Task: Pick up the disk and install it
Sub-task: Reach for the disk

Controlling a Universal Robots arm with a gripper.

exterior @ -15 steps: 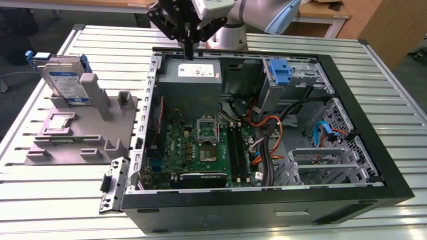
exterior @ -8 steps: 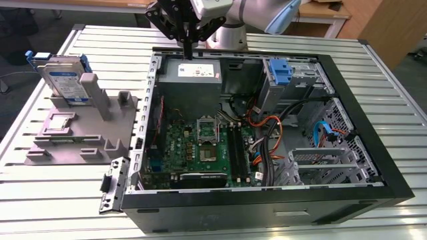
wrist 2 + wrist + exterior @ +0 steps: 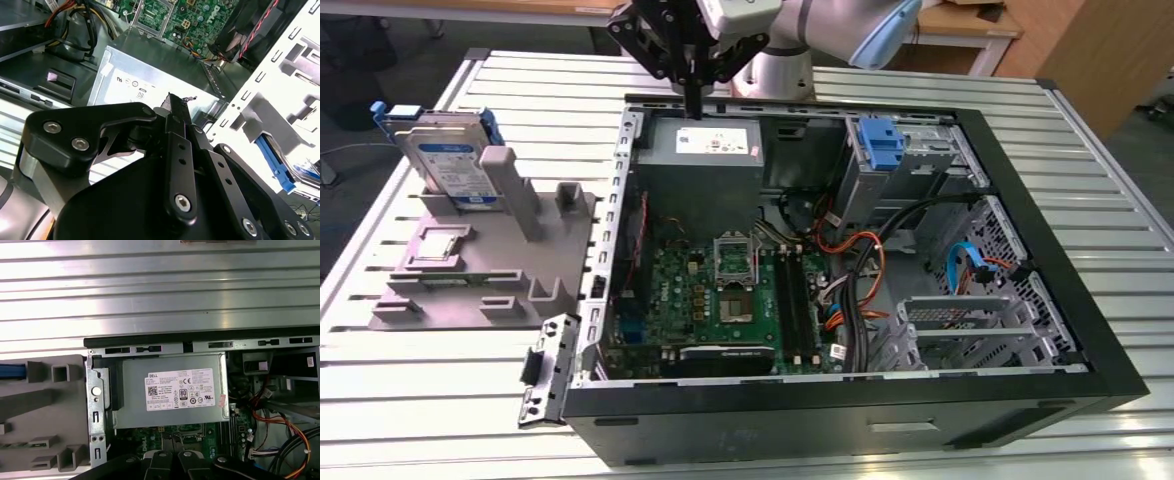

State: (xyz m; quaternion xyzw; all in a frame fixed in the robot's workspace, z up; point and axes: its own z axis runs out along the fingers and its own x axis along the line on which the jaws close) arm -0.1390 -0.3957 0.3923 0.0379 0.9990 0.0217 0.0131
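Exterior view, read left to right. At 9 o'clock, the disk (image 3: pixel 450 160) stands on edge in a grey holder (image 3: pixel 480 260) on the slatted metal table (image 3: pixel 440 400). A blue bracket frames the disk, which is well apart from the gripper. At 12 o'clock, the arm (image 3: pixel 814 30) rises behind the open computer case (image 3: pixel 854 420), with its wrist turned so that the black gripper (image 3: pixel 695 105) points straight down (jaws together, nothing between them). The gripper hangs just above the grey power-supply box (image 3: pixel 707 145) in the case's 11 o'clock corner. The green motherboard (image 3: pixel 720 290) lies on the case floor, and the blue-handled drive bay (image 3: pixel 881 145) sits at 1 o'clock. In the second wrist view the pressed-together fingers (image 3: pixel 172 107) hang over the box's labelled face (image 3: pixel 135 85).
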